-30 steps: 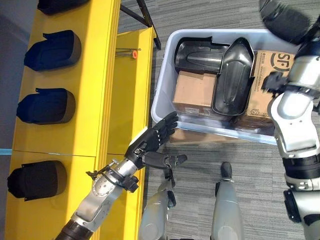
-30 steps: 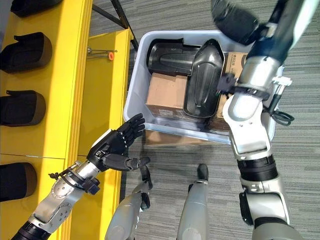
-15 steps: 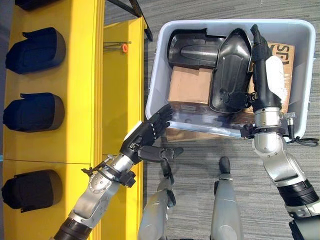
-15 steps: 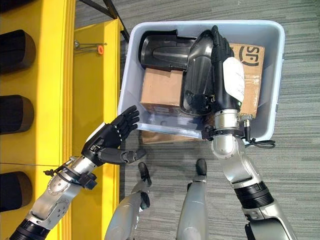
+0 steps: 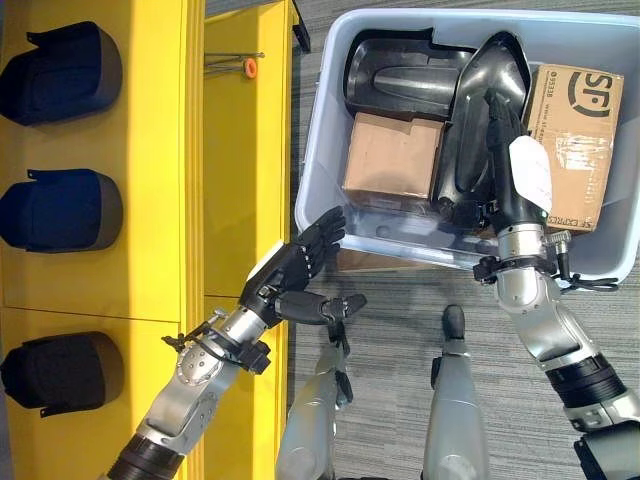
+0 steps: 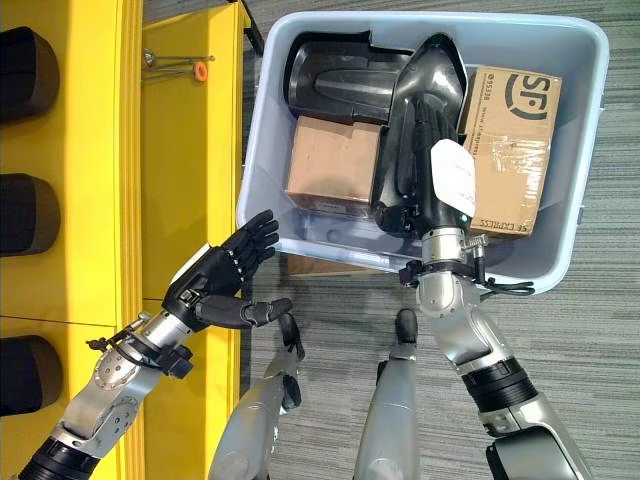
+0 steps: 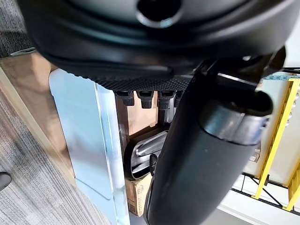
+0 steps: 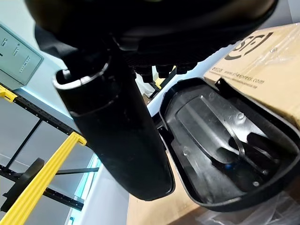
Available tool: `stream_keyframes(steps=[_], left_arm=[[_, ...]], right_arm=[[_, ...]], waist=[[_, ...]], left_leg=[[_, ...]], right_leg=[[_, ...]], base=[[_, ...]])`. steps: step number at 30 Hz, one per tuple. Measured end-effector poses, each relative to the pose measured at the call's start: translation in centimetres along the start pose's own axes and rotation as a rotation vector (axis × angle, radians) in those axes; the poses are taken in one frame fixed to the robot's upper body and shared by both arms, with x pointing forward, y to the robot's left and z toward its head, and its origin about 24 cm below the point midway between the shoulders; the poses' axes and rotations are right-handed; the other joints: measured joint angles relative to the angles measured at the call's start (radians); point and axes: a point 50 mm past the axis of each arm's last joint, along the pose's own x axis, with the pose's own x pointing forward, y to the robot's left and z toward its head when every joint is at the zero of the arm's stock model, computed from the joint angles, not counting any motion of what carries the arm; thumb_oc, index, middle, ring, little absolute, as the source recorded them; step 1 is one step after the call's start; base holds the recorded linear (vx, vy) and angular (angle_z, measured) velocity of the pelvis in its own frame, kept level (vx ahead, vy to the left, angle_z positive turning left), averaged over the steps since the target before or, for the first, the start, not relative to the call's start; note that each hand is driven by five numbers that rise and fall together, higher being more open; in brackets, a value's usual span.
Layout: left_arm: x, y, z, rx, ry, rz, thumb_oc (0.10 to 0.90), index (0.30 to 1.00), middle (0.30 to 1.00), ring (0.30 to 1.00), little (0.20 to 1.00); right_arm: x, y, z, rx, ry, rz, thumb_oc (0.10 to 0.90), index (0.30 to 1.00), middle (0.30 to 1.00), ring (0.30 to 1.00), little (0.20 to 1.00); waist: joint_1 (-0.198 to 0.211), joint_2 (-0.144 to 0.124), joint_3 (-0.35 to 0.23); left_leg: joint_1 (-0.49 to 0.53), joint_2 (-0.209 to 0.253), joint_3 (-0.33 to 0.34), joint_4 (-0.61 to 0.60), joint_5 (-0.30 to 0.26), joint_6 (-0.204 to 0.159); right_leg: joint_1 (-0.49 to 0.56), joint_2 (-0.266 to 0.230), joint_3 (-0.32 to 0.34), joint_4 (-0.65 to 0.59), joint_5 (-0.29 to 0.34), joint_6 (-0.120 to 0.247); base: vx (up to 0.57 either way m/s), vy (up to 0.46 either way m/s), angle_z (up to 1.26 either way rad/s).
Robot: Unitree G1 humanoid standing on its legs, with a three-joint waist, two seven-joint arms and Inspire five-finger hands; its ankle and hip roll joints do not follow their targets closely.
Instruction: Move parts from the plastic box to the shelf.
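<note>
1. reaching into the plastic box (image 5: 322, 140) with the right hand (image 5: 510, 180), laid along the long black part (image 5: 478, 120) that leans across a second black part (image 5: 400, 75) and two cardboard cartons (image 5: 392, 160); probably lining up for a lengthwise grip.
2. cannot tell whether the right fingers are apart or clamped on the part; no clear curl round its rim in the right wrist view.
3. left hand (image 5: 290, 275) hovering outside the box at about 7 o'clock of it, fingers straight and apart, thumb out, holding nothing; likely waiting to steady the box wall or take the part.
4. shelf (image 5: 150, 200) at 9 o'clock of the box: yellow, with three dark parts (image 5: 60, 210) already seated in a row.
5. tight room inside the box: part wedged between cartons, walls high, so lifting straight up before swinging toward 9 o'clock looks safest; shelf edge just beside the box, with a narrow strip of floor between.
</note>
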Motion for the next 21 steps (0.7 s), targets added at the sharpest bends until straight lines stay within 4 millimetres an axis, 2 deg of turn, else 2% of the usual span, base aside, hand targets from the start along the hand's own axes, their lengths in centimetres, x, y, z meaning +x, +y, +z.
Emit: stream_keyframes(steps=[21], left_arm=[[0.0, 0.4, 0.3, -0.005, -0.026, 0.027, 0.900, 1.000, 1.000, 1.000, 1.000]], right_arm=[[-0.5, 0.5, -1.1, -0.039, 0.084, 0.095, 0.900, 1.000, 1.000, 1.000, 1.000]], waist=[[-0.004, 0.000, 0.000]], left_leg=[[-0.033, 0.000, -0.001, 0.007, 0.003, 0.002]], right_leg=[[-0.036, 0.000, 0.002, 0.014, 0.001, 0.001]], base=[[0.00, -0.001, 0.00]])
